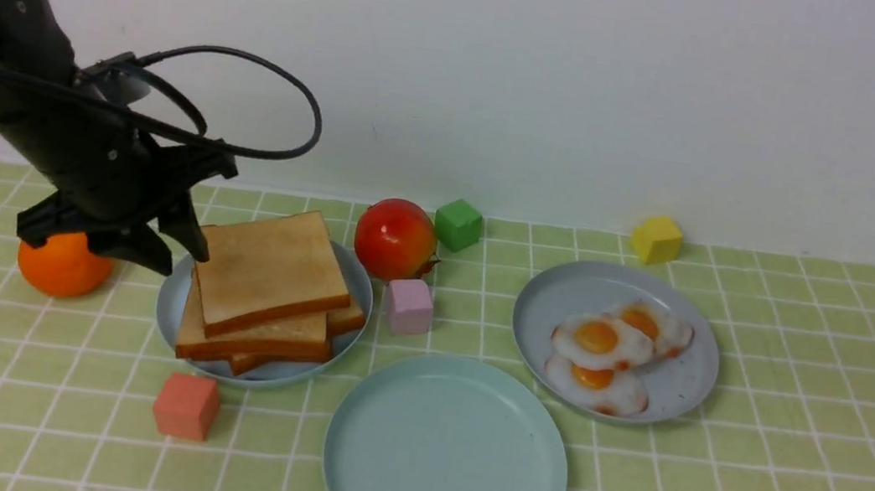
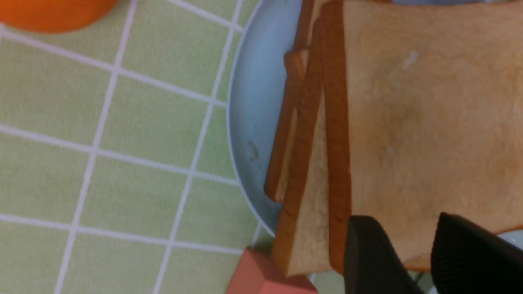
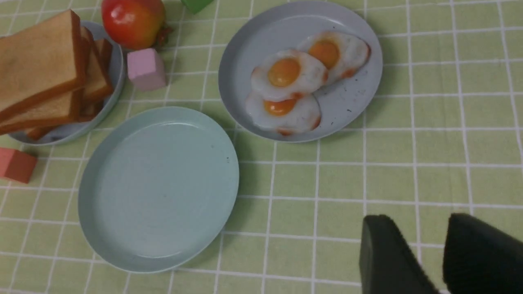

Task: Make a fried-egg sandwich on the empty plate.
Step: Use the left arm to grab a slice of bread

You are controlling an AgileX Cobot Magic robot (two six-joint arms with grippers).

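Going to grip top toast slice (image 1: 270, 266) with left hand (image 1: 178, 258), step one; next I carry it near-right onto empty plate (image 1: 448, 450).

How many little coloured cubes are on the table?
4: green cube and yellow cube at the back, pink cube beside the toast plate, red cube before it. None seems hidden.

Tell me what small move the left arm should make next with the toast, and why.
Probably lower and close the left gripper on the top square tan toast slice: its fingers are still above that slice's edge, and the round pale mint-green plastic plate holds nothing yet.
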